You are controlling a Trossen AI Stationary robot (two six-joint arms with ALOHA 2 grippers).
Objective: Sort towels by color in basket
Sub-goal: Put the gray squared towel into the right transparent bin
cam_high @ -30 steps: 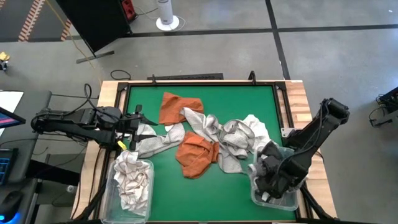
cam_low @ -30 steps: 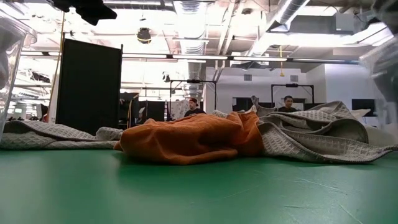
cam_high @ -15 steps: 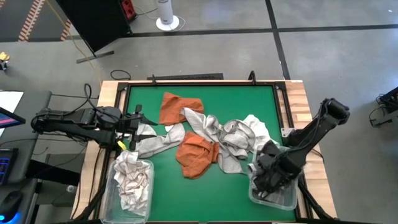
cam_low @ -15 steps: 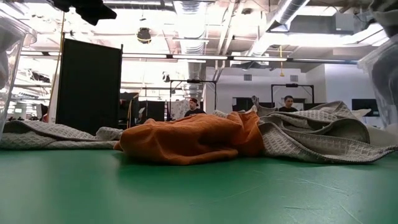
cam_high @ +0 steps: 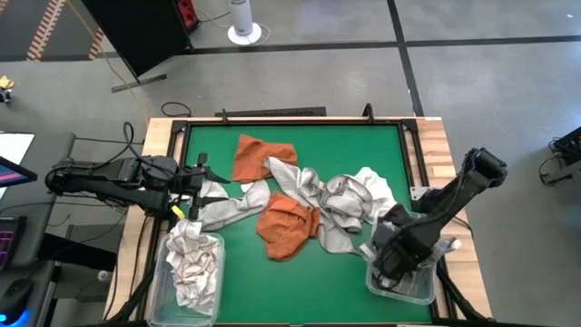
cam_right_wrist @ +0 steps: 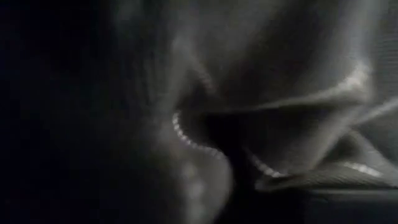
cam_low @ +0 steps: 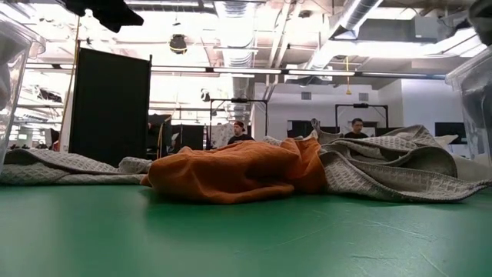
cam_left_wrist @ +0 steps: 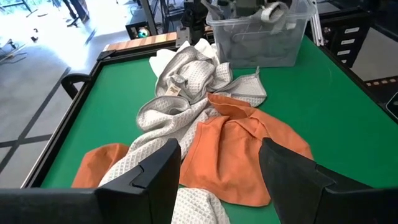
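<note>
A heap of towels lies mid-table: two rust orange ones [cam_high: 263,156] [cam_high: 289,225], white-and-grey checked ones [cam_high: 318,195] and a white one [cam_high: 374,180]. More checked towels [cam_high: 192,262] fill the clear bin on the near left. My left gripper [cam_high: 195,191] [cam_left_wrist: 217,180] hovers open near the table's left edge, above a checked towel [cam_high: 218,202]. My right gripper [cam_high: 397,262] reaches down into the clear bin on the near right [cam_high: 419,292]. Its wrist view shows only dark grey cloth [cam_right_wrist: 280,93] close up, and the fingers are hidden.
The green mat has a raised black frame [cam_high: 436,145]. The left bin [cam_high: 214,295] and the right bin [cam_left_wrist: 261,37] stand at the near corners. Bare mat lies along the far edge [cam_high: 345,141] and between the bins [cam_high: 300,291]. People stand far off in the room [cam_low: 240,131].
My right arm has shifted slightly over the right bin. The towels on the mat have stayed where they were.
</note>
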